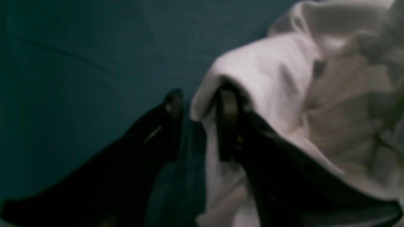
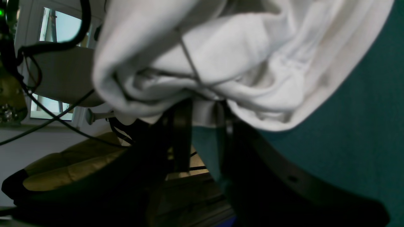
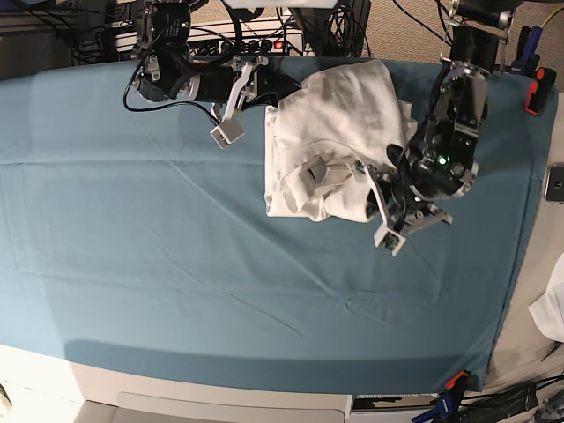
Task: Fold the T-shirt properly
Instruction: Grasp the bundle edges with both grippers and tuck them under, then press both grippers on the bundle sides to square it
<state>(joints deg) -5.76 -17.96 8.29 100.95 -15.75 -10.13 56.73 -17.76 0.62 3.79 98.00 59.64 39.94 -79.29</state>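
The white T-shirt (image 3: 330, 132) lies crumpled in a heap at the back middle of the teal cloth (image 3: 176, 264). In the left wrist view my left gripper (image 1: 199, 119) stands open at the shirt's edge; the T-shirt (image 1: 284, 82) drapes over one finger (image 1: 228, 119) and teal cloth shows in the gap. In the right wrist view my right gripper (image 2: 205, 132) has its jaws apart, and a fold of the T-shirt (image 2: 221, 56) hangs down between the fingertips. The base view has the left arm (image 3: 441, 167) at the shirt's right and the right arm (image 3: 203, 84) at its left.
Cables and electronics (image 3: 264, 35) line the table's back edge. An orange clamp (image 3: 538, 88) and a dark phone (image 3: 555, 182) sit at the right edge. A white cloth (image 3: 551, 313) lies off the table at lower right. The table's front edge runs along the bottom.
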